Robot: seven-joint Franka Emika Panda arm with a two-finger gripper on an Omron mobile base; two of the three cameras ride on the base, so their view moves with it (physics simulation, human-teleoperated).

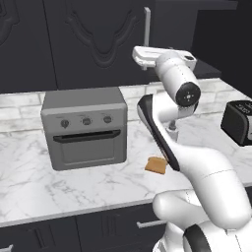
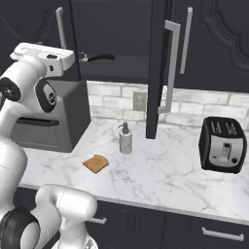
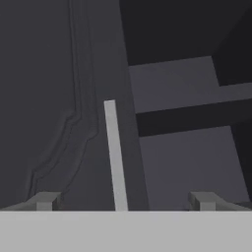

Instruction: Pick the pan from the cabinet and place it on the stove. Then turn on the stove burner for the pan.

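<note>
The cabinet [image 2: 116,29] stands open above the counter. Its right door [image 2: 158,68] is swung out edge-on, and its left door [image 1: 98,34] is shut. A slim dark handle [image 2: 99,57], apparently the pan's, pokes out over the bottom shelf; the pan's body is hidden. My gripper [image 2: 81,56] is raised to shelf height at the opening's left edge, just left of that handle, open and holding nothing. In the hand view the gripper [image 3: 125,201] faces the left door's silver bar handle [image 3: 114,152] and bare shelves [image 3: 187,162]. From the left, the gripper [image 1: 135,51] sits beside that bar handle [image 1: 146,24]. The stove is out of view.
A grey toaster oven [image 1: 84,127] sits on the marble counter [image 1: 29,182] under the cabinet. A bread slice [image 2: 96,163], a soap dispenser [image 2: 125,139] and a black toaster [image 2: 223,145] also stand on the counter. Dark drawers [image 2: 219,233] run below.
</note>
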